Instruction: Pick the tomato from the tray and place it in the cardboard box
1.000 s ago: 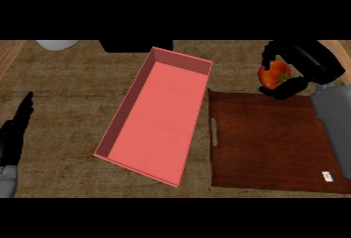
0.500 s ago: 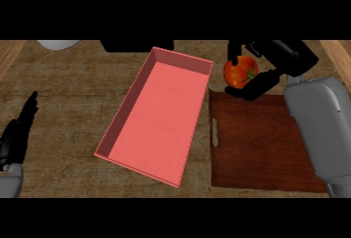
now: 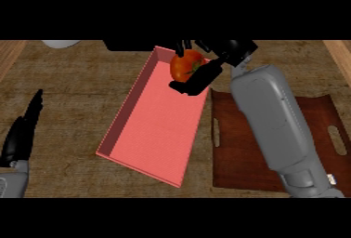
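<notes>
Here the right hand (image 3: 199, 80) curls round a smooth round tomato (image 3: 185, 65) over the oblong pink box (image 3: 158, 135)

Tomato (image 3: 186, 65): orange-red, round, green patch on one side. Off the tray, held in the right hand (image 3: 200, 80), dark fingers curled round it and partly hiding it. It sits over the box's far end, near the right wall.

Box (image 3: 154, 132): pink, long, shallow, open-topped, low walls. Lies skewed on the counter, far end leaning right, near end left. Inside is bare.

Tray (image 3: 237, 162): dark brown, flat, with slot handles at its sides. Lies just right of the box, near but not touching. The forearm covers its middle.
</notes>
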Tool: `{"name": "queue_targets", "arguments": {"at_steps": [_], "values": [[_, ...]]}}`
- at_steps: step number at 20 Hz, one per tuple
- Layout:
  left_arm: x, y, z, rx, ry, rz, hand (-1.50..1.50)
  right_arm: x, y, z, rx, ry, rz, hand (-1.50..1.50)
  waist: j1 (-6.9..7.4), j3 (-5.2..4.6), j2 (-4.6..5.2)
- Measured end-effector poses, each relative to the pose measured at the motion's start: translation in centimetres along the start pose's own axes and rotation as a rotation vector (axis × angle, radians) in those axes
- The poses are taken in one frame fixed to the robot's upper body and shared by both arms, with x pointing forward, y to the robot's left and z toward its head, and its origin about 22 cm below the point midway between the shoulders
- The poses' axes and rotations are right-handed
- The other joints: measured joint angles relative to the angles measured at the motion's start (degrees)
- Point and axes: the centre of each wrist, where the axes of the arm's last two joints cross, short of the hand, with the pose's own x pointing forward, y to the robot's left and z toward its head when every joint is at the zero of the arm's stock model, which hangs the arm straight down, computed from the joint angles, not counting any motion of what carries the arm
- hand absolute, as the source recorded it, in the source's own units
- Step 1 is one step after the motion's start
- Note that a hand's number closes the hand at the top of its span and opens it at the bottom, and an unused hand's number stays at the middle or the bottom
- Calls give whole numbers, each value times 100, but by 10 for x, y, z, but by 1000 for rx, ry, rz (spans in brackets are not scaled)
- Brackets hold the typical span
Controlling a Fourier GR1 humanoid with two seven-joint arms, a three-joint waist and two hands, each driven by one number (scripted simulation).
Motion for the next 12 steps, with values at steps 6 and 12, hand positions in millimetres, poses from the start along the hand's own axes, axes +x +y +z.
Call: {"name": "queue_targets", "arguments": {"at_steps": [6,12], "values": [[7,-5,1,-14,-11,-2,0,12,32,-37,38,49,-43,150,97,1,19],[12,-6,-6,-33,-24,2,0,14,61,-60,56,102,-12,150,201,-2,47]]}}
